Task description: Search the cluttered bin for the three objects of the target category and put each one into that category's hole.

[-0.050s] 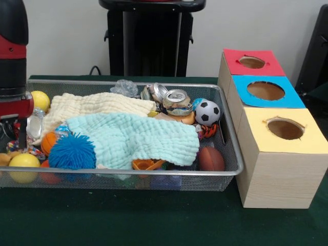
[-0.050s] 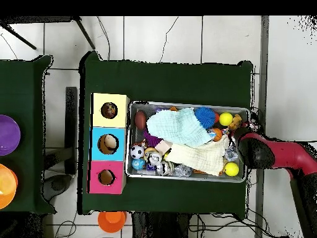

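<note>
Fingers (image 1: 20,134) at wire-mesh bin (image 1: 225,169); waffle-textured cloths (image 1: 133,138); spiky ball (image 1: 72,152)

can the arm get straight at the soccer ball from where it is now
Probably not straight away. The soccer ball lies uncovered at the bin's end by the boxes, so nothing blocks it from above, but the arm hangs over the opposite end and would have to cross the cloths first.
</note>
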